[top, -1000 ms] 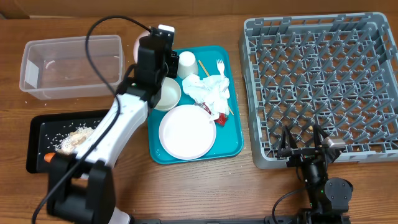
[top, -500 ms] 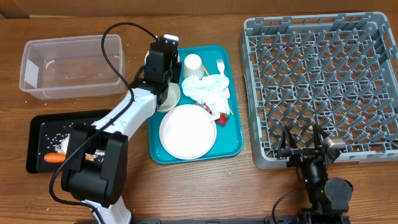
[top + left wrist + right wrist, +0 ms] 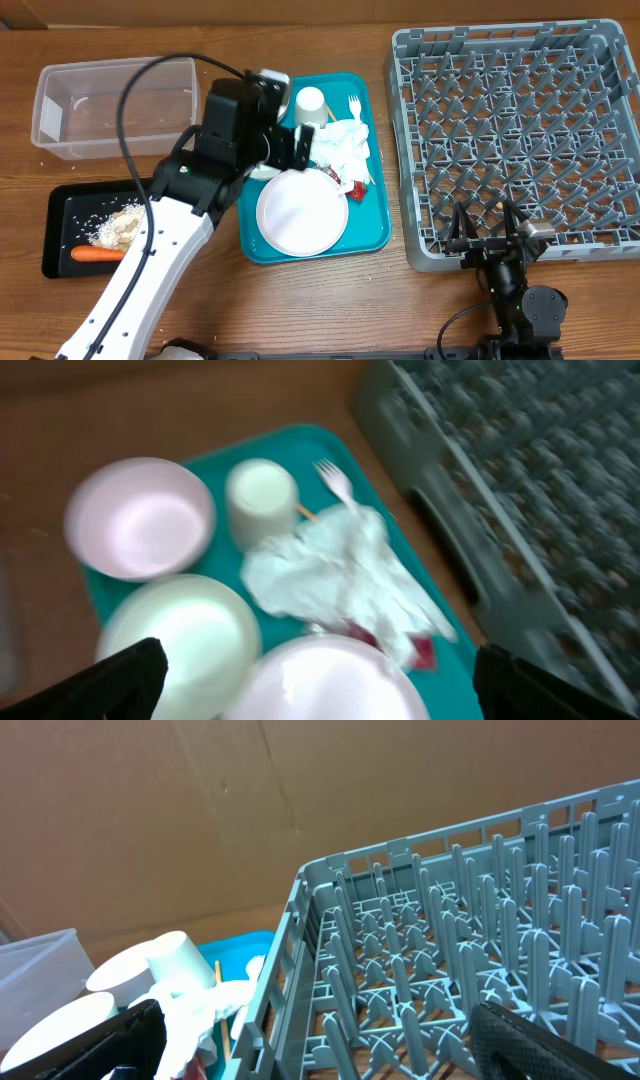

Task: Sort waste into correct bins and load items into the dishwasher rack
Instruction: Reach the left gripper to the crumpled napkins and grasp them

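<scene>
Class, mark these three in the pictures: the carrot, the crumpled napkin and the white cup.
carrot (image 3: 97, 254), overhead view, middle of its orange body.
crumpled napkin (image 3: 335, 575), left wrist view, centre of its white folds.
white cup (image 3: 311, 99), overhead view, its round upper end.

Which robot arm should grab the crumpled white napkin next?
The left. The left claw hovers open over the teal tray, right beside the napkin. The right claw sits far off, at the near edge of the dishwasher rack.
</scene>
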Tool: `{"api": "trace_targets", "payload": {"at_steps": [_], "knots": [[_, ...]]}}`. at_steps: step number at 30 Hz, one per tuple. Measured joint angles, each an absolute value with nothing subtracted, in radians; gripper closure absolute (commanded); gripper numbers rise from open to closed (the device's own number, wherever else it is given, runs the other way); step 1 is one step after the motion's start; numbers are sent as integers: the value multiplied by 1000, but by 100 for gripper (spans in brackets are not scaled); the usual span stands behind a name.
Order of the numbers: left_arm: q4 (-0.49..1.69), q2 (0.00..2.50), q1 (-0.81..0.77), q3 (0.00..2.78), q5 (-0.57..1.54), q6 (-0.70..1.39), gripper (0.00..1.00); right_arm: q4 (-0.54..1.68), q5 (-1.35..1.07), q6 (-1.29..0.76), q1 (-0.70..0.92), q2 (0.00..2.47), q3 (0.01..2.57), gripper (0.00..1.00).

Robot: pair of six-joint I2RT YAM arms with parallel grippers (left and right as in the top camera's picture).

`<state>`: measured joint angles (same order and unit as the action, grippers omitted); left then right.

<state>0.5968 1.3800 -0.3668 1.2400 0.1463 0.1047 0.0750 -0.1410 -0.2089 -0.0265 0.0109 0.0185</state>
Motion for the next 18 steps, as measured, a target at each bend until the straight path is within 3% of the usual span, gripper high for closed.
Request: {"api": "trace_targets", "payload": {"at_steps": [3,8,16,18], "knots": [[683,1409,-367,1239,333,106,0,75,-141,-209,-27,11,19,0],[753,1431,-367,1238,393,113,0,75,-141,-210,-27,11,19,0],[1006,1394,-260,1238,-150,557,0,75,-141,-209,-27,11,19,0],[1008,1364,-216,1238,-167,614,0,75,-141,-209,-27,11,19,0]]}}
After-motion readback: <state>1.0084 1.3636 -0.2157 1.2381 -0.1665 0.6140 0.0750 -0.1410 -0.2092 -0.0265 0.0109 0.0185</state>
